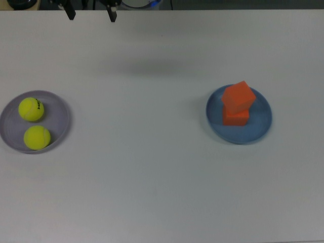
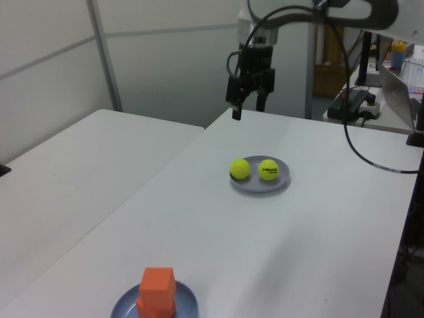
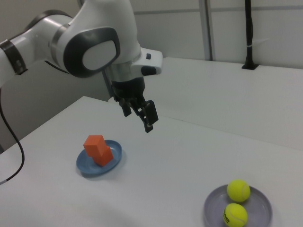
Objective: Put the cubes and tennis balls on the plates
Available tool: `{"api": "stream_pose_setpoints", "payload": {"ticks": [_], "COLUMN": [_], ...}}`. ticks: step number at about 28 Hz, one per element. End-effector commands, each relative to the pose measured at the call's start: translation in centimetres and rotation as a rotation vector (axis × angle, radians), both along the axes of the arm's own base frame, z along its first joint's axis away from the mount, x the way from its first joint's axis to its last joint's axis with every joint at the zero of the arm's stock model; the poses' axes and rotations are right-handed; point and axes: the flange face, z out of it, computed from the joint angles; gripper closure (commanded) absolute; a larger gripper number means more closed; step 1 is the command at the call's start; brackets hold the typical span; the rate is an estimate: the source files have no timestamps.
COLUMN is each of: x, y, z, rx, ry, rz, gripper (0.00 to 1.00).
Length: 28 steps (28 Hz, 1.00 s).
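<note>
Orange foam cubes (image 1: 237, 104) sit stacked one on the other on the round blue plastic plate (image 1: 259, 125), the upper one twisted and tilted so its corners overhang the lower. In the right view the same pair (image 3: 97, 149) leans on that plate (image 3: 113, 161) toward the right view's left, and in the left view the stack (image 2: 157, 289) stands at the near edge on its plate (image 2: 187, 305).

Well apart from them, at the top view's left, two fuzzy yellow-green tennis balls (image 1: 34, 123) lie side by side in the pale lavender round plate (image 1: 62, 119); they look close together, though I cannot tell whether they touch. One shows dark print in the left view (image 2: 267, 169), beside its twin on the same plate (image 2: 260, 187).

Both plates rest on the white table (image 1: 152, 177). The robot arm's black two-finger gripper (image 2: 244, 110) hangs high above the table behind the lavender plate, holding nothing, its fingers spread wide apart; in the top view only the two fingertips (image 1: 70, 13) poke in at the upper edge. In the right view the gripper (image 3: 138, 120) hovers in the air between the two plates, below the white and grey arm (image 3: 90, 42).
</note>
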Motion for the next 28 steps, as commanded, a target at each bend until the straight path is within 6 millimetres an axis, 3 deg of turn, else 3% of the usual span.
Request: {"api": "stream_pose_setpoints", "payload": {"ticks": [1,28], "x": [-1.08,-0.88], "y": [0.19,0.73], "z": [-0.36,-0.90], "rx": [-0.012,-0.032], "ry": [0.025,0.029], "rz": [-0.001,0.002], "gripper": [0.00,0.00]}}
